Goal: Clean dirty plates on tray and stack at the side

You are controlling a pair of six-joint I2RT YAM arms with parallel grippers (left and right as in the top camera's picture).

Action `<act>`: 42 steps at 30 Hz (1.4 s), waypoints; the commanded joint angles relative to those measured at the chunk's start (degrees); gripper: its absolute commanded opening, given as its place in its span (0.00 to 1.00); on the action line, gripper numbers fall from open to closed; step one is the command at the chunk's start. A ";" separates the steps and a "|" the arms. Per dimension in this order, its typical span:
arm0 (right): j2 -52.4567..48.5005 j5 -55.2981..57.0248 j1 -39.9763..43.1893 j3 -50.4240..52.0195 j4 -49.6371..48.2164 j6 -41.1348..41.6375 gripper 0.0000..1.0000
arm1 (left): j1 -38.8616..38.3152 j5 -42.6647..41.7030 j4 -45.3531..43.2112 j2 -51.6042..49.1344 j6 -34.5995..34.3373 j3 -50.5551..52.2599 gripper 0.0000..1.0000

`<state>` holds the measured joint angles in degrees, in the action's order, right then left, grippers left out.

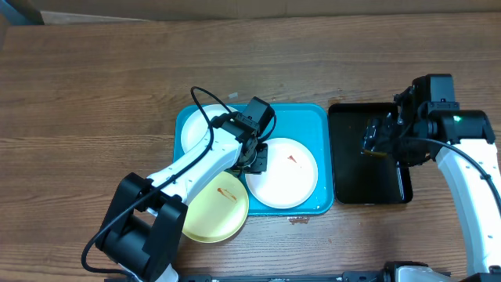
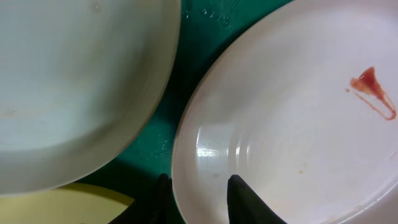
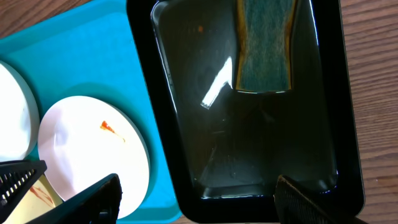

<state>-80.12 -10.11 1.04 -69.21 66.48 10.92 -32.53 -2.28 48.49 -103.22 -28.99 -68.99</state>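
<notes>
Nothing is stacked yet; the white plate [image 1: 282, 172] carries a red smear [image 2: 373, 90]. Left hand [image 2: 196, 202] apart, astride its rim; right hand [image 3: 199, 199] wide apart, empty, near the sponge [image 3: 264, 46].

The wooden table [image 1: 94, 94] is occupied by a turquoise tray [image 1: 307, 117] and, just beside it, a black tray [image 1: 350, 168]; a yellow-green plate [image 1: 210, 218] is laid partly over the turquoise tray's edge.

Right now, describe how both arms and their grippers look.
Left arm: white links, black joints, a black cable looping alongside. Right arm: the same build, with a small green light near the wrist. Left gripper and right gripper: black, with tapered fingers.
</notes>
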 commanded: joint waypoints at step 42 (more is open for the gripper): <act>-0.07 -0.28 -0.28 -1.27 -0.13 0.22 0.80 | 0.26 2.51 -4.68 -4.02 -0.39 0.74 0.04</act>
<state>-80.12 -10.13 1.04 -69.21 66.50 10.90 -32.53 -0.58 44.69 -106.19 -28.82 -68.60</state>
